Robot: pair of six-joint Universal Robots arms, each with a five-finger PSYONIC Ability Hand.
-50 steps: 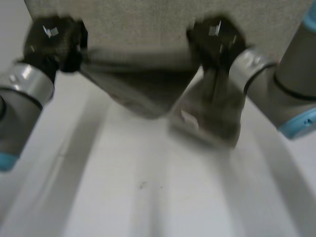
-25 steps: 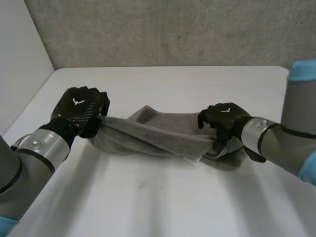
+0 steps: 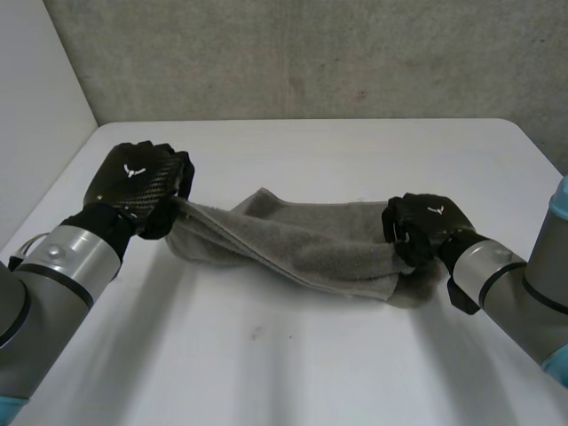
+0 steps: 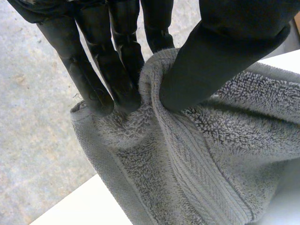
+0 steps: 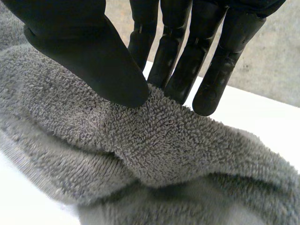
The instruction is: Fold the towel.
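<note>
Grey concrete wall (image 3: 311, 53) at the back, white desk (image 3: 293, 373) below; head view first, and the grey towel (image 3: 302, 240) lies bunched lengthwise across the desk's middle, left hand (image 3: 138, 186) at one end, right hand (image 3: 426, 226) at the other; left wrist view, thumb and fingers pinch the towel's hemmed end between them; right wrist view, thumb and fingers nip a fold of terry at that end.

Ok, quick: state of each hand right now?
Left hand: shut on the towel, at one end.
Right hand: shut on the towel, other end.
</note>
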